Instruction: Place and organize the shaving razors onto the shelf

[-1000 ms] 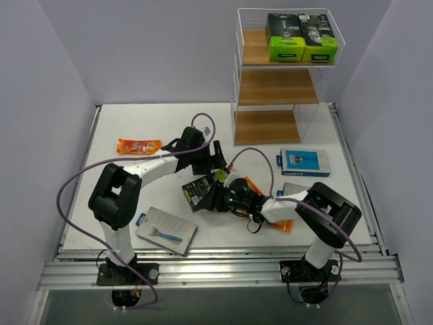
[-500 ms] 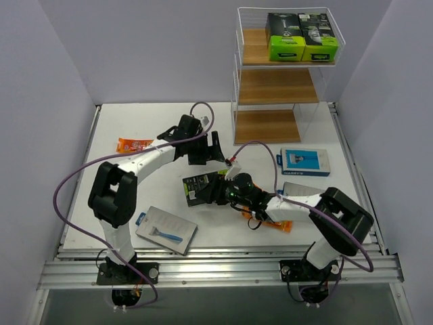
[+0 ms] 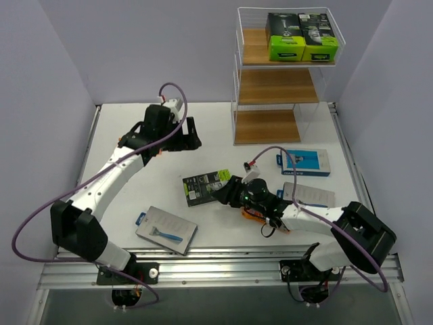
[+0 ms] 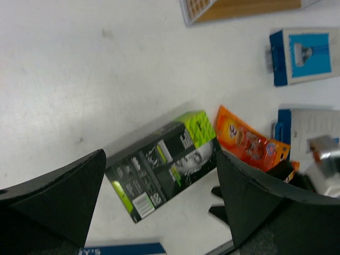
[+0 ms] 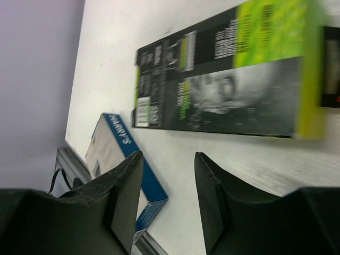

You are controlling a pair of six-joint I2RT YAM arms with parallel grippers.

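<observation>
Top external view, from the near edge: we see a flat blue razor card [image 3: 166, 230] at lower left. Just beyond it, mid-frame, the black-and-lime-green razor box [image 3: 203, 187] lies flat on the table [image 3: 162, 191]. The right gripper [image 3: 222, 194] is now at its right end, fingers apart and empty. The left gripper [image 3: 193, 139] has pulled back to the upper left, jaws spread, holding nothing. Farthest, the shelf [image 3: 276, 87] carries two matching boxes [image 3: 301, 37] on its top tier. We judge the right arm is backing away from the razor box.
</observation>
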